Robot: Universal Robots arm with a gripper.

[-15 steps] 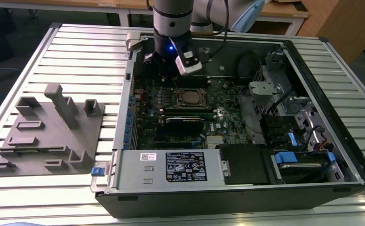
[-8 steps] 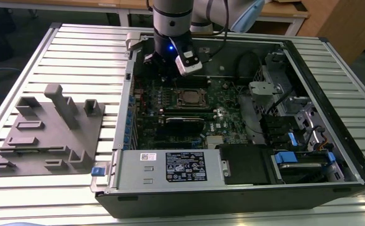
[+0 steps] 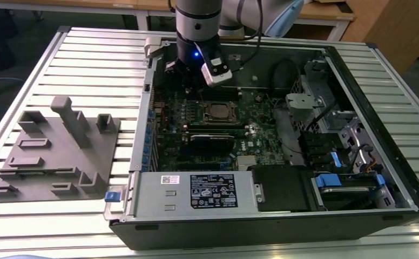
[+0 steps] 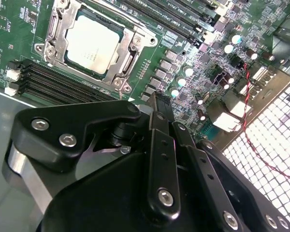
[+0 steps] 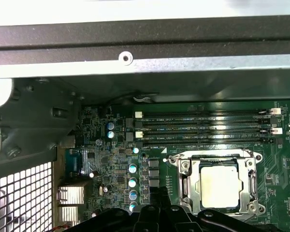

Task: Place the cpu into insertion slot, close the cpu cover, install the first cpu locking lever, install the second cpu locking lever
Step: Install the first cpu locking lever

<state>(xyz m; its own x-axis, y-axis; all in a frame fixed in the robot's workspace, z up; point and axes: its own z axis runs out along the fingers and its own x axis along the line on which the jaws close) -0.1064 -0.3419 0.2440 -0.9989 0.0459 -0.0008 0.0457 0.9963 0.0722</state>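
ASSEMBLY TRIAL: A robot arm's hand (image 4: 159, 108) hovered inside an open computer case (image 3: 353, 81) on a slatted desk (image 3: 87, 54), its fingers drawn together and gripping nothing. In the exterior view the hand stood at about eleven o'clock from the insertion slot (image 4: 117, 54), near it but not touching. The cpu (image 4: 93, 44) already lay flat in the slot, silver top up. The cpu cover (image 4: 55, 26) sat down around it, with the chip showing through its cutout. A thin wire locking lever (image 5: 212, 153) ran along the frame edge nearest the memory slots (image 5: 203, 128); whether it was hooked home could not be told. The grey power-supply box (image 3: 195, 191) lay at six o'clock from the slot, and a grey parts fixture (image 3: 58, 145) sat on the desk at nine o'clock, well apart.

With chip and cover in place, the work appeared to have reached the levers. That step seemed to call for the closed fingertips to serve as a blunt pusher on the lever's free end, never on the frame or the chip's top. One slow arc, down and then sideways, looked the surest way to slip the wire under its catch. A springy lever could slide off a narrow tip, so square contact mattered. So did clearance from the row of capacitors (image 5: 132, 181) beside the slot.
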